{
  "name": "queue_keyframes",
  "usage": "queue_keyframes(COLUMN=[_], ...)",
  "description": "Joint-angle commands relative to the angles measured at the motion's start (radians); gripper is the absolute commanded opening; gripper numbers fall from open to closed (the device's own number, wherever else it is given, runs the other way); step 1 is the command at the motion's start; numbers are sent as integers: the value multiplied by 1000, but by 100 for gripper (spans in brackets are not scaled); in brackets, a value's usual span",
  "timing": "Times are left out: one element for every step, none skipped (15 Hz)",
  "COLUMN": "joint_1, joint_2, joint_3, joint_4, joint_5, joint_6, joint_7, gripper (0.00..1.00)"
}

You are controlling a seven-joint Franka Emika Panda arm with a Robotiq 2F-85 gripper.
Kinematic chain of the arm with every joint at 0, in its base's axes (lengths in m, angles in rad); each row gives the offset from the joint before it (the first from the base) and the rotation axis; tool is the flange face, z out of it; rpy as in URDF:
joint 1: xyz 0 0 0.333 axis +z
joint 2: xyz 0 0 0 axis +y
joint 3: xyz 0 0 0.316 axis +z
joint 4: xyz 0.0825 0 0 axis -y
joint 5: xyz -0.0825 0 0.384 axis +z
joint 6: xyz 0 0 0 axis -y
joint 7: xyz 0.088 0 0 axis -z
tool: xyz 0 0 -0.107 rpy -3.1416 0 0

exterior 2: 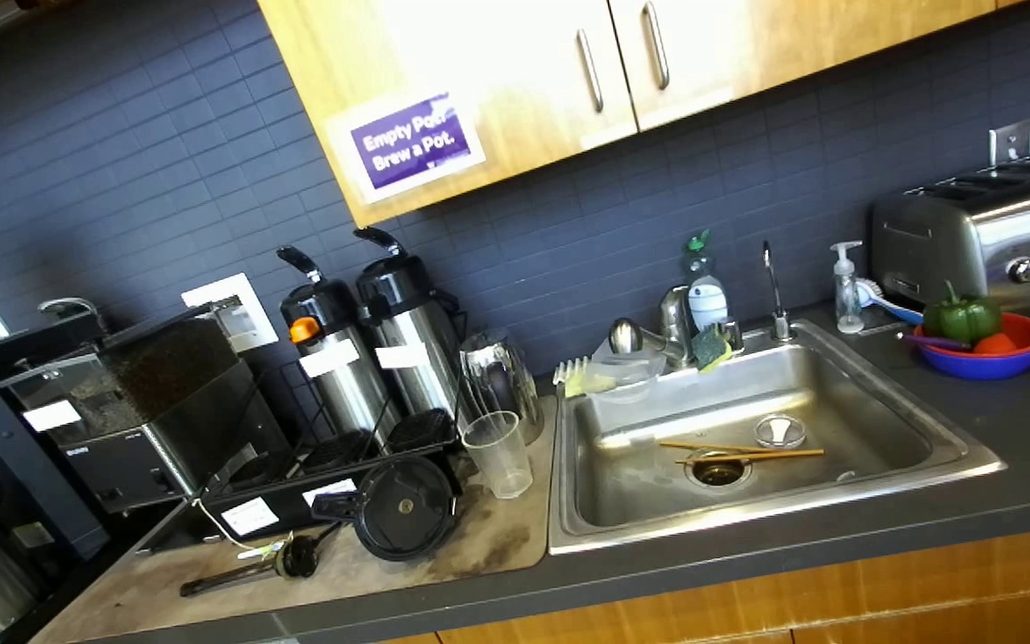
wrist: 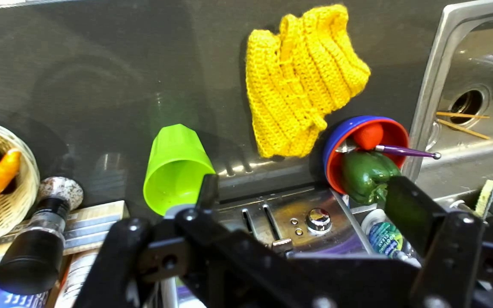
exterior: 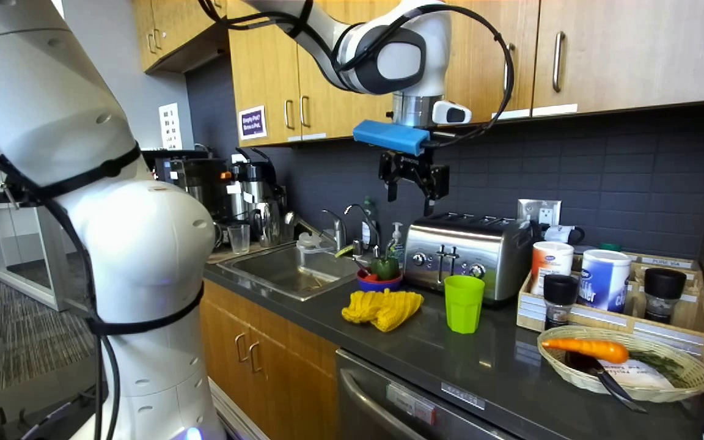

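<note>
My gripper (exterior: 410, 200) hangs in the air by the silver toaster (exterior: 431, 244), jaws wide apart and nothing between them. In the wrist view the fingers (wrist: 417, 214) spread over the toaster's front with its knob. A bright green cup (wrist: 178, 145) appears beside the left finger, standing upright on the counter in an exterior view. Near the right finger is a blue and red bowl (wrist: 334, 171) holding a green bell pepper (wrist: 368, 175), a red round item (wrist: 368, 135) and a purple-handled utensil (wrist: 409, 151). A yellow knitted cloth (wrist: 302, 81) lies crumpled on the counter.
A wicker basket (exterior: 694, 391) with an orange carrot (exterior: 590, 349) sits by a wooden organizer (exterior: 639, 327) of canisters and grinders. The steel sink (exterior 2: 917, 438) holds chopsticks (exterior 2: 783, 454). Soap bottles and faucets stand behind it. Cabinets (exterior: 486, 61) hang overhead, close behind the arm.
</note>
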State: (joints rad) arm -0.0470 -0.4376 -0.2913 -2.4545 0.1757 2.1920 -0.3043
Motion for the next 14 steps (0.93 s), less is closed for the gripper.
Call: queue_keyframes(joint_1=[-19, -20, -20, -20, -20, -21, -26, -15, -12, -3, 13, 26, 42, 61], joint_2=[2, 2, 2, 2, 2, 2, -6, -18, -20, -16, -11, -4, 1, 2], joint_3=[16, 16, 16, 17, 17, 17, 27, 19, 18, 9, -5, -15, -29, -45], joint_4=[2, 2, 2, 2, 2, 2, -18, -37, -59, -71, -88, -105, -123, -138], joint_5=[9, 9, 9, 8, 8, 8, -13, -8, -7, 5, 18, 27, 40, 55], joint_6=[-4, -4, -4, -4, -4, -4, 26, 60, 123, 170, 221, 281, 334, 372], joint_7=[-7, -6, -6, -6, -6, -6, -7, -56, -83, -121, -177, -225, -272, -313], gripper=[100, 100, 100, 100, 100, 100, 100, 100, 100, 100, 100, 100, 100, 100])
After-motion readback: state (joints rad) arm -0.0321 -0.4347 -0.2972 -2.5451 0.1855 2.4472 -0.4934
